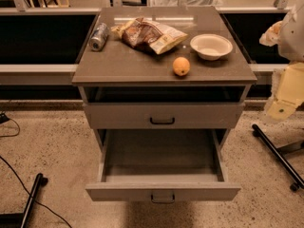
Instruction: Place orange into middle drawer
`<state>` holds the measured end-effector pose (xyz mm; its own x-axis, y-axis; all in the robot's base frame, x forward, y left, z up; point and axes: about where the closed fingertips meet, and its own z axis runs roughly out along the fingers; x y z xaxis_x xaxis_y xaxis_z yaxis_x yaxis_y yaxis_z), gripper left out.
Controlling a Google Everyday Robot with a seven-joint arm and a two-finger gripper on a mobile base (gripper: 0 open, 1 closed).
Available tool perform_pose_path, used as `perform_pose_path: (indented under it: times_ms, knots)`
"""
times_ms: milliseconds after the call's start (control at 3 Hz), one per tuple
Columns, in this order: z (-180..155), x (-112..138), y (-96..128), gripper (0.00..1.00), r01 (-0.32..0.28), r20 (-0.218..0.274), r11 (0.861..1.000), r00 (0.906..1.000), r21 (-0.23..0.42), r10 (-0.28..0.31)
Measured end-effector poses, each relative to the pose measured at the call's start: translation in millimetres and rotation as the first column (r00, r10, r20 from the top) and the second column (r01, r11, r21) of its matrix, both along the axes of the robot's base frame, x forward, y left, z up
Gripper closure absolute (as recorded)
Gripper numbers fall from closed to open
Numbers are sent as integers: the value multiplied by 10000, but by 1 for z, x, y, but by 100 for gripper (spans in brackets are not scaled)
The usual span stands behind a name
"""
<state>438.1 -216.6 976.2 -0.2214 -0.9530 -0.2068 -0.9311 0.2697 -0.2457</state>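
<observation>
The orange (181, 66) sits on the grey cabinet top (123, 63), near its front edge and just left of a white bowl. The middle drawer (161, 158) is pulled out wide below, its grey inside bare; its front panel (163, 192) has a small central handle. My gripper (280, 109) hangs at the right edge of the camera view, beside the cabinet's right side. It is well right of and higher than the orange and touches nothing.
A white bowl (211, 46), a crumpled snack bag (149, 34) and a can on its side (99, 36) lie on the top. A closed drawer front with a black loop handle (162, 121) is above the open drawer. Black stand legs (278, 156) and cables (28, 198) are on the floor.
</observation>
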Motion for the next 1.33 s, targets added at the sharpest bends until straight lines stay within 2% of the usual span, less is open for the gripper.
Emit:
perform_pose_path:
  times_ms: [333,667,1000,1333]
  knots:
    - [0,3,2,0,-46,37,10000,10000,59,46]
    - [-2,41,24,0,-654,474,9948,9970,786,618]
    - [0,115,60,0,-1556,1398,9727,9813,1719,1323]
    - [-6,186,95,0,-2082,2055,9423,9661,2622,1563]
